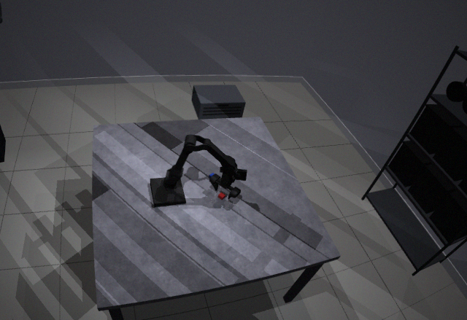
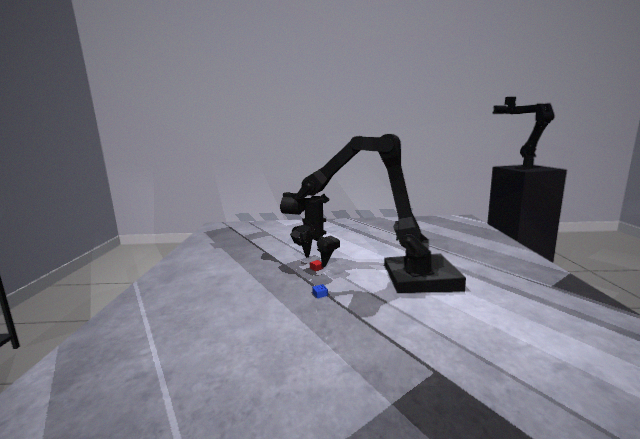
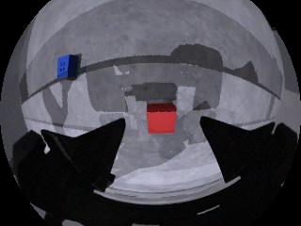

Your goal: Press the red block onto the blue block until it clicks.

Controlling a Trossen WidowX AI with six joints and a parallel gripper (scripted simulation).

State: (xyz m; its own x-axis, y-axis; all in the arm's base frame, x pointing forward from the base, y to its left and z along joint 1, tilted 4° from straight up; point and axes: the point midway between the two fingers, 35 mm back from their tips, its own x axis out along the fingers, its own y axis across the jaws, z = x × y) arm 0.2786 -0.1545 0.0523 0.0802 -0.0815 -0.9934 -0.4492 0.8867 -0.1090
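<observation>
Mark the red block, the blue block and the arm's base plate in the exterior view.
red block [image 2: 315,265]: exterior view, front face
blue block [image 2: 320,291]: exterior view, front side
base plate [image 2: 431,285]: exterior view, front edge

- Open lane here between the tool's [image 1: 225,189] [image 2: 316,261] [image 3: 163,120] spread fingers, room on both sides of the red block [image 1: 221,196] [image 2: 315,265] [image 3: 161,119]!
- And the blue block [image 1: 211,175] [image 2: 320,291] [image 3: 67,66] sits apart, off to one side, bare tabletop [image 1: 181,248] [image 2: 217,351] [image 3: 141,28] between the two!
- Over by the arm, its base [image 1: 156,200] [image 2: 429,285] blocks low passage, well apart from red!
- Nothing stacked on red, nothing on blue!
</observation>
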